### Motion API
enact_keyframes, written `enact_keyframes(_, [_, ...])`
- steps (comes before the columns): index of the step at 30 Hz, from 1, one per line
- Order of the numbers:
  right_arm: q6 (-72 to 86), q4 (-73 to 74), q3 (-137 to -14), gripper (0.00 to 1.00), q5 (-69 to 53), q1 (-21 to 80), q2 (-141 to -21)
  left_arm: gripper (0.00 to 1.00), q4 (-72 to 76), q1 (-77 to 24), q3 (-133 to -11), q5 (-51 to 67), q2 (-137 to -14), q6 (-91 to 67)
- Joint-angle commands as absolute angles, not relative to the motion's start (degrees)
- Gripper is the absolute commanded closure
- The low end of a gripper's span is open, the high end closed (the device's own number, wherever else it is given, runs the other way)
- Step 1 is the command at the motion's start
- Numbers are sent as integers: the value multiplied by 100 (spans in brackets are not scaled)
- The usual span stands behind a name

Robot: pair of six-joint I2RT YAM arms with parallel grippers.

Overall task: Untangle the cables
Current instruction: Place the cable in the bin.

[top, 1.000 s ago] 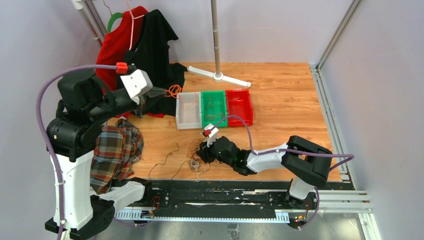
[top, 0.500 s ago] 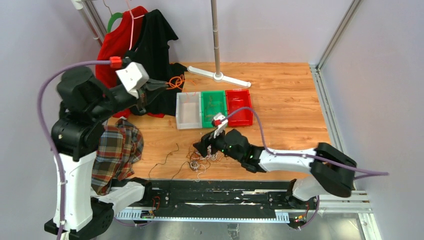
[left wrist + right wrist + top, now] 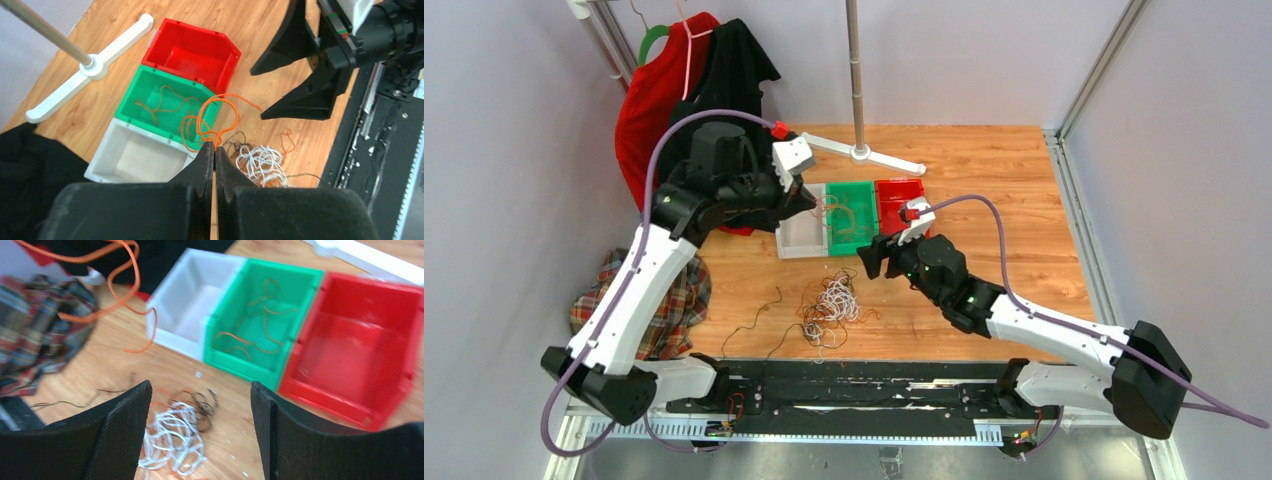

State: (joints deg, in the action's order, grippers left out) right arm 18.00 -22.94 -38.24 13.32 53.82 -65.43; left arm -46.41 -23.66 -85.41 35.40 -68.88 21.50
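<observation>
Where the wooden table (image 3: 984, 200) meets its near edge, the tangle of cables (image 3: 832, 305) lies as a loose heap of white, brown-orange and black wire. A single dark strand (image 3: 762, 308) trails on the boards at its 9 o'clock, and a plaid shirt (image 3: 659, 300) is crumpled farther that way.

At the heap's 1 o'clock the right gripper (image 3: 872, 258) hovers with its fingers spread wide and nothing between them.

At 12 o'clock from the heap three bins stand touching in a row: the white bin (image 3: 796, 240), the green bin (image 3: 240, 367) with a few brown-orange strands inside, and the red bin (image 3: 902, 205).

Above the white and green bins the left gripper (image 3: 214, 146) has its fingers pinched tight on an orange cable (image 3: 220, 112). The cable's loops seem to dangle over the green bin's near corner, though depth is hard to judge.

At 12 o'clock beyond the bins rests a white stand base (image 3: 864, 152).
</observation>
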Motion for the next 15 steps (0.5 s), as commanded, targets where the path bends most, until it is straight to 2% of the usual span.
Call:
enact_keyframes(1, [1797, -1694, -3492, 28, 1928, 5090, -6043, 100, -3747, -2504, -8401, 3377, -7398, 2151])
enact_keyframes(15, [1870, -1121, -2997, 30, 2237, 4638, -5244, 100, -2816, -2522, -8806, 3271, -9631, 2044])
